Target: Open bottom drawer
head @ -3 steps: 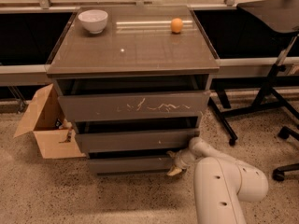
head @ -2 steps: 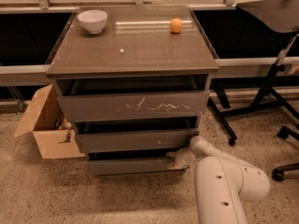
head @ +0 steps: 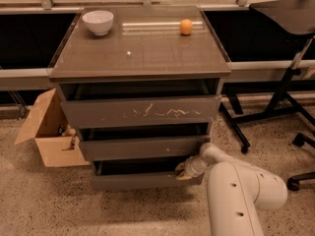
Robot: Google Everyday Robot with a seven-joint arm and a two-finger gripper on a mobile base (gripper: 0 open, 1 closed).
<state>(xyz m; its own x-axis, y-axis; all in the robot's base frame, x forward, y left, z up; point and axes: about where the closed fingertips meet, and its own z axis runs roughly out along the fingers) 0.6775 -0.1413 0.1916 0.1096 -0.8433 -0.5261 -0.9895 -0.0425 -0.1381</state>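
Note:
The grey-brown cabinet (head: 140, 58) has three handleless drawers. The bottom drawer (head: 140, 181) is the lowest, with a plain shallow front, and stands pulled out a little, with a dark gap above it. My gripper (head: 183, 171) is at the top right edge of that front, reaching into the gap. My white arm (head: 236, 195) comes in from the lower right. The middle drawer (head: 142, 147) and the scratched top drawer (head: 140, 112) also stand slightly out.
A white bowl (head: 97, 21) and an orange (head: 185, 26) sit on the cabinet top. An open cardboard box (head: 47, 132) stands on the floor at the left. A black chair base (head: 275, 107) and a caster (head: 298, 139) are at the right.
The gripper has shifted slightly up at the bottom drawer's top edge. The drawer front has come out a little.

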